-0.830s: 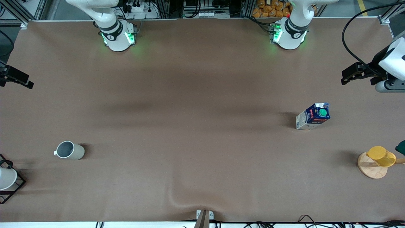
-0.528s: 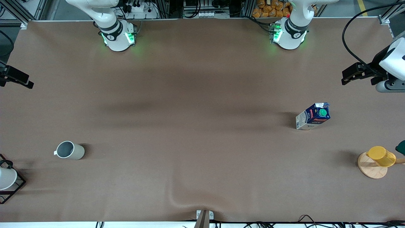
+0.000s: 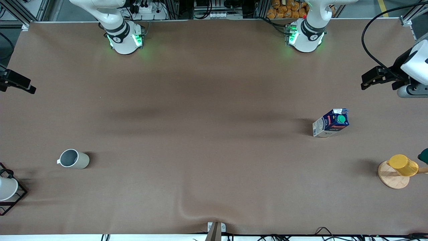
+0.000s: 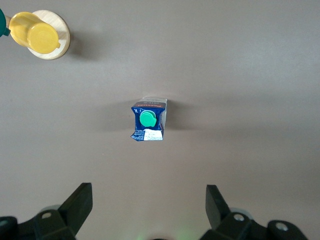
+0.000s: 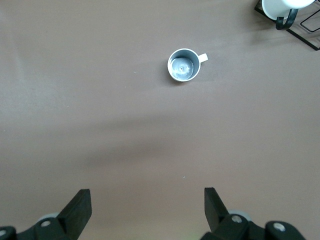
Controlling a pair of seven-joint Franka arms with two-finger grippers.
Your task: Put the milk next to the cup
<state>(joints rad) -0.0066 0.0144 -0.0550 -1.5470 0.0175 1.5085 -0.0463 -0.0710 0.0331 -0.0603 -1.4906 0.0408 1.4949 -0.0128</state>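
Front view. Milk carton (image 3: 330, 123), dark blue with green cap, upright on brown surface (image 3: 207, 140) toward left arm's end. Beige-grey mug (image 3: 73, 159) upright toward right arm's end, well apart from carton and slightly nearer the camera. Yellow cup (image 3: 403, 165) hanging on round-based wooden mug stand at left arm's end, nearer the camera than carton. White cup (image 3: 6, 188) in black wire rack (image 3: 15, 197) at right arm's end, near mug. Both arms raised at the surface's ends, holding nothing.

Left wrist view. Left gripper (image 4: 149, 207) high over the surface, fingers spread wide apart, empty. Carton (image 4: 148, 120) seen from above, standing alone, untouched. Yellow cup (image 4: 34, 35) on mug stand well apart from it.

Right wrist view. Right gripper (image 5: 147, 210) high over the surface, fingers spread wide apart, empty. Mug (image 5: 184, 64) seen from above, grey inside, small handle. White cup (image 5: 280, 7) and wire rack (image 5: 302, 31) near mug.
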